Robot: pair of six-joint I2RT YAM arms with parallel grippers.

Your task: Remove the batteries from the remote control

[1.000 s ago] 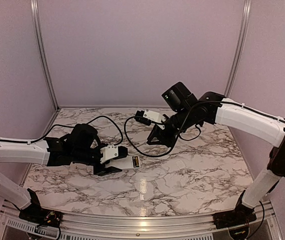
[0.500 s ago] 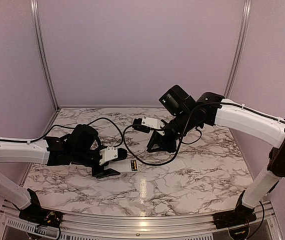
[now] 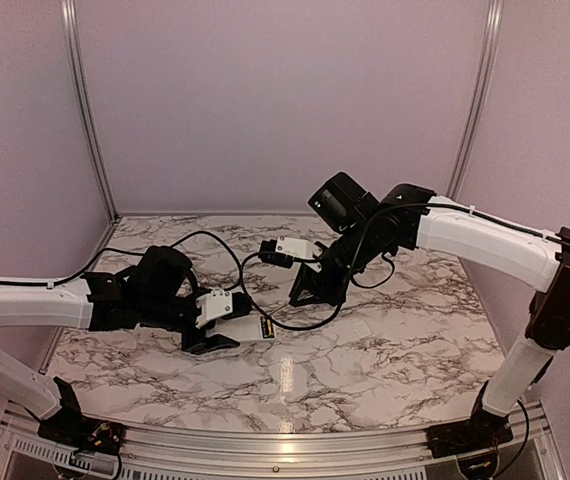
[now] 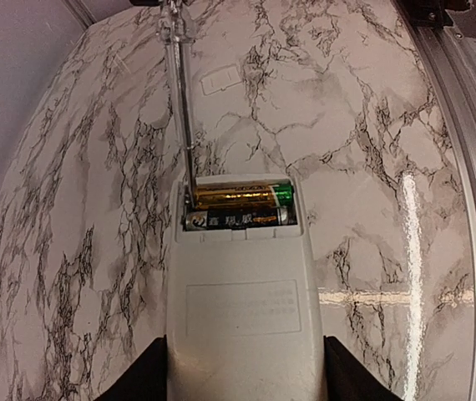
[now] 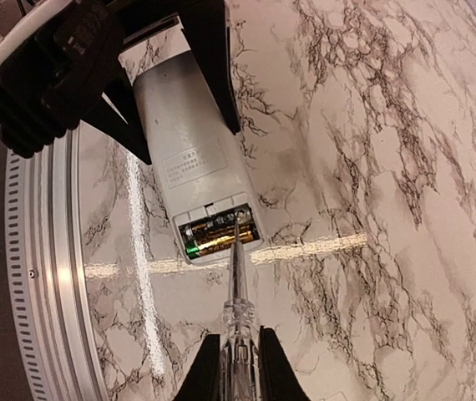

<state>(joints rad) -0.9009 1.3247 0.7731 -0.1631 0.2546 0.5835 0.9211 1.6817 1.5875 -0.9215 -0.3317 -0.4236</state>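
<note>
- Since the earlier frame the right arm (image 3: 475,235) has come lower and closer to the left arm (image 3: 25,305), so the tip of its tool now reaches the remote control (image 3: 253,328). The left arm has moved only a little.
- The left jaws are closed on the remote control, gripping it by both long sides at the end away from the battery recess. I judge that this grip leaves the recess free and turned upward for the other arm.
- The batteries (image 4: 234,198) are both in the recess, side by side: a gold one with a green end and a dark one next to it. None is out yet.
- The right jaws are narrow, clamped on the clear handle of a thin tool (image 5: 238,292), which points straight out from them. The jaws themselves would probably be too wide for the recess.
- In the left wrist view the metal tip sits at a corner of the recess, at one end of the gold battery. Probably it is there to lever this end up.
- The small white cover plate (image 4: 219,81) lies flat on the desk (image 3: 385,370), well apart from the remote control, so the recess is already open.
- I cannot tell whether the remote control touches the desk or hangs just above it.
</note>
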